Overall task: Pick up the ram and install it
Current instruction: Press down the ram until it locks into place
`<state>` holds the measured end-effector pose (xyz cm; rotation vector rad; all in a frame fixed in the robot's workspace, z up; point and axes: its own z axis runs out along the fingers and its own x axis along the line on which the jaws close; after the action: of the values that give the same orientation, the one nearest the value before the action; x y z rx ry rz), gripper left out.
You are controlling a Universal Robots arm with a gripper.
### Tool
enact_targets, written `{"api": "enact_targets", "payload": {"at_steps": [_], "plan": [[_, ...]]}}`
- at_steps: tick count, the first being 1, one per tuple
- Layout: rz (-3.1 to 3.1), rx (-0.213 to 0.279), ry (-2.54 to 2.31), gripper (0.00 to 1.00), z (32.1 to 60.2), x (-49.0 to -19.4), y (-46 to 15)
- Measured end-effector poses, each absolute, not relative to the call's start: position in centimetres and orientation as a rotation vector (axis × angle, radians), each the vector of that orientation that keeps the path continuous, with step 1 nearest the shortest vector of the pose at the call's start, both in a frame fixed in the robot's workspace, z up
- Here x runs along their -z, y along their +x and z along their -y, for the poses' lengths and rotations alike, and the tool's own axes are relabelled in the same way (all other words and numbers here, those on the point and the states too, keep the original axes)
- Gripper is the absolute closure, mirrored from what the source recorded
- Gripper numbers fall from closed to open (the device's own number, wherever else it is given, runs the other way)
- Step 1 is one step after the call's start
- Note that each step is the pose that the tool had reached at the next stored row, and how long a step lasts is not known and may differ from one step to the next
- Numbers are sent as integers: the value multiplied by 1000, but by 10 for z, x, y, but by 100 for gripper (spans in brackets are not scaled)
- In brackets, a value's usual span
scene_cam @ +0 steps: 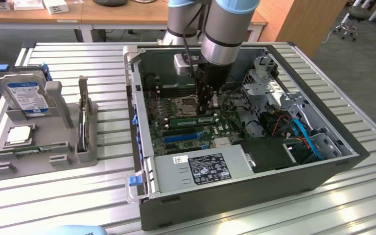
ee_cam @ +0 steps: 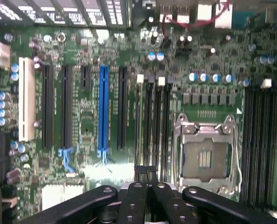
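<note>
Ram (scene_cam: 188,119) stands on edge in a board slot just in front of the processor socket (scene_cam: 178,104), seen in the exterior view as a narrow green stick with dark chips. The gripper (scene_cam: 207,113) reaches straight down from the arm (scene_cam: 224,29) into the open computer case (scene_cam: 240,196). It sits just beside the socket on the exterior view's right, and its tips meet the top edge of the stick near one end. The power supply (scene_cam: 198,169) with its white label lies nearer the camera than the socket. Well away from the socket, toward the exterior view's left, a grey tray (scene_cam: 77,156) sits on the slatted table (scene_cam: 57,205). The tray holds an upright hard drive (scene_cam: 28,95) and a square silver chip (scene_cam: 19,134).

In the wrist view the socket (ee_cam: 206,158) shows its metal frame and open centre. A bank of black memory slots (ee_cam: 155,116) runs beside it, and the gripper (ee_cam: 146,173) hangs over the near end of that bank. Its dark fingers (ee_cam: 135,196) are drawn close together with only a thin gap. Whether they pinch the stick or merely press on it cannot be told. Farther from the socket than the memory slots are a long blue slot (ee_cam: 103,109) and, beyond it, a white slot (ee_cam: 26,98).
</note>
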<state>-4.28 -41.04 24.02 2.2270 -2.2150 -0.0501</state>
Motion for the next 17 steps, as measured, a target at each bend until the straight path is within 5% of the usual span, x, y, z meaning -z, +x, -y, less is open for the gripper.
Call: {"api": "enact_targets", "payload": {"at_steps": [17], "plan": [[2215,50,2227,90,410,-240,-79]]}}
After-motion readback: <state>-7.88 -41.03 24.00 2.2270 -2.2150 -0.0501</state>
